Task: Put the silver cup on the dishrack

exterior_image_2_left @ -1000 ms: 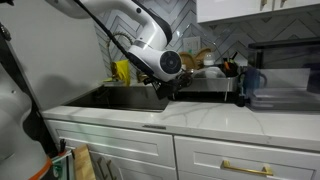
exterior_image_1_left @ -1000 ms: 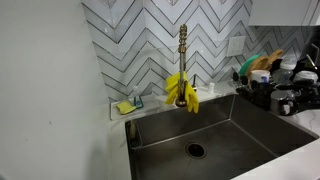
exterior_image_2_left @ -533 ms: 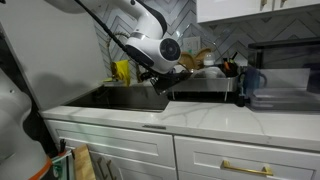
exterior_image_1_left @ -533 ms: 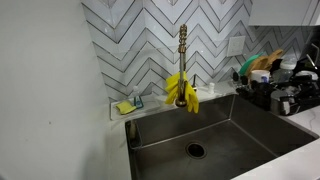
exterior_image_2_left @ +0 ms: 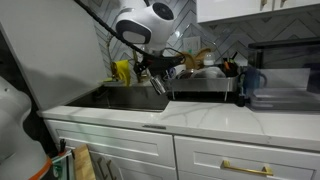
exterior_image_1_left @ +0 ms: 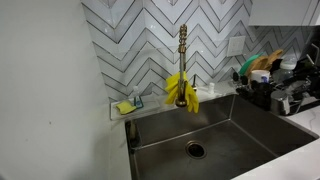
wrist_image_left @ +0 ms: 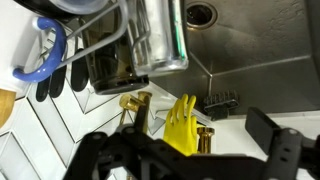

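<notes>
Silver cup (wrist_image_left: pixel 158 35), shiny smooth cyl., at grey wire dishrack (wrist_image_left: pixel 104 62); hand (wrist_image_left: pixel 185 150) wide apart, empty.

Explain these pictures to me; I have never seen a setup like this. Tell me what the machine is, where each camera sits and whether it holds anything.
The machine is a white robot arm ending in a two-fingered gripper. Two cameras stand outside, looking at a steel sink; a third rides on the wrist. A brass faucet carries yellow rubber gloves. The wrist view shows a shiny silver cup close to a grey wire dishrack. The gripper is open and holds nothing.
</notes>
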